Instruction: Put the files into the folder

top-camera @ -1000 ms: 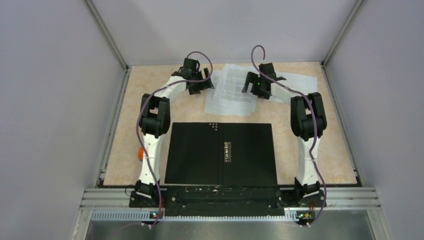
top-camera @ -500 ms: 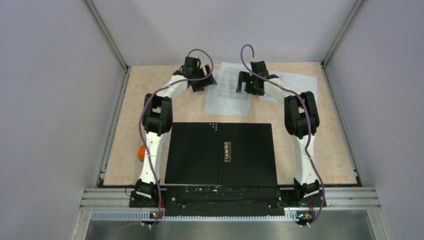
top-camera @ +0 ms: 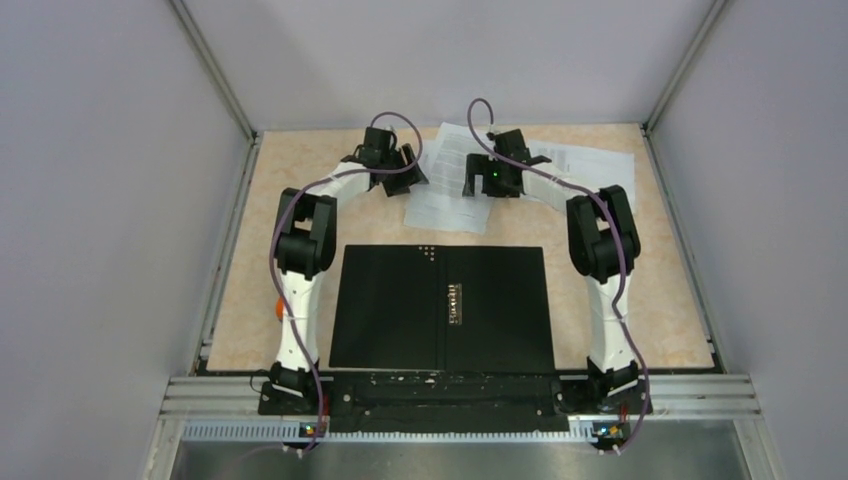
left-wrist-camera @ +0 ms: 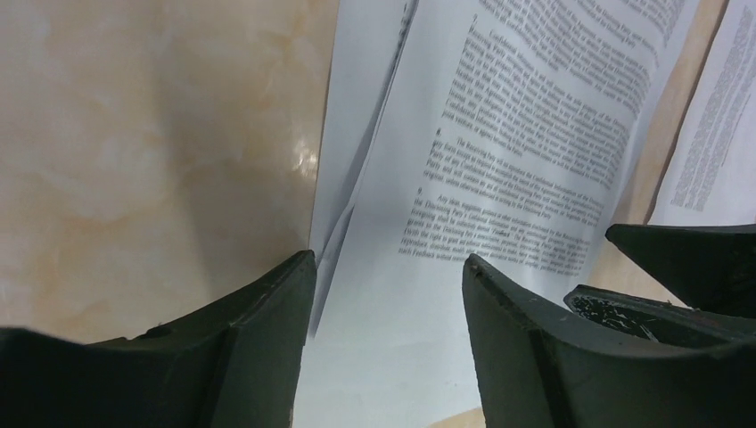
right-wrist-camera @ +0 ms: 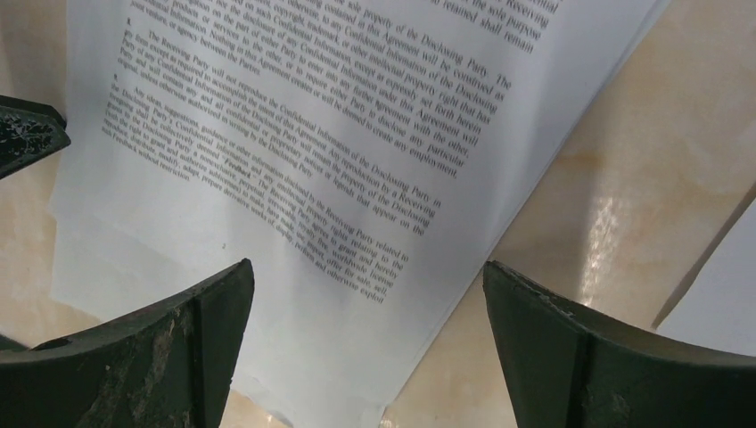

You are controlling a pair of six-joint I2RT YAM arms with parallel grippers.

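Marbled tabletop (top-camera: 250, 300), left fingers (left-wrist-camera: 241, 357) narrower, perhaps on files (left-wrist-camera: 499, 134)

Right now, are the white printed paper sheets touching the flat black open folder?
Apart. The top view shows a strip of beige table separating the white sheets from the black folder.

Left hand (left-wrist-camera: 388, 263), right hand (right-wrist-camera: 367, 267) crowded over files (top-camera: 445, 205)

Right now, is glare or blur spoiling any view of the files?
Left wrist: print on the files legible, near edge in shadow, faint sheen on the table. Right wrist: print crisp, bright glare on bare table. Top external: even light, print too small.
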